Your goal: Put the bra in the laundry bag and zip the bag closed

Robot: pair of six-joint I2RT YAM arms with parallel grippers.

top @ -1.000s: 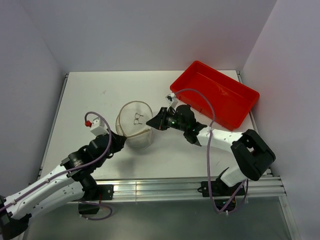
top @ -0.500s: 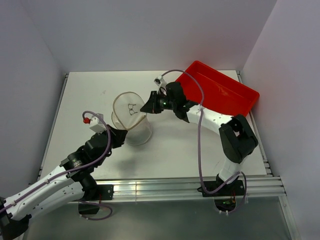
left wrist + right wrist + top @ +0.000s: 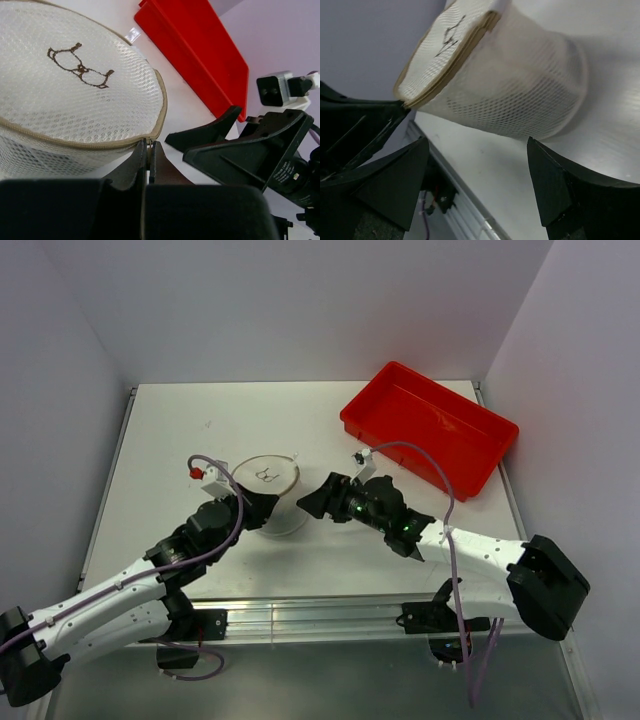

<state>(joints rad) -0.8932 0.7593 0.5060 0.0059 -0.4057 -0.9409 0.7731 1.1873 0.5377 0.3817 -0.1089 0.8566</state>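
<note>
The laundry bag (image 3: 270, 492) is a whitish mesh cylinder standing mid-table, its tan-edged round lid (image 3: 75, 80) lying flat on top with a small brown drawing on it. My left gripper (image 3: 266, 510) is at the bag's near side, shut on the tan zipper edge of the rim (image 3: 148, 146). My right gripper (image 3: 312, 502) is just right of the bag, open, with only bare table between its fingers (image 3: 405, 185). In the right wrist view the bag (image 3: 510, 85) lies a little ahead of that gripper (image 3: 476, 145), apart from it. The bra is out of view.
A red plastic tray (image 3: 430, 430) sits at the back right, also showing in the left wrist view as a red tray (image 3: 200, 55). The table's near metal rail (image 3: 330, 615) runs along the front. White walls close in the back and both sides.
My right gripper has opened and pulled back from the bag's far rim to its near right. My left gripper has moved right along the rim. The lid now lies flat.
</note>
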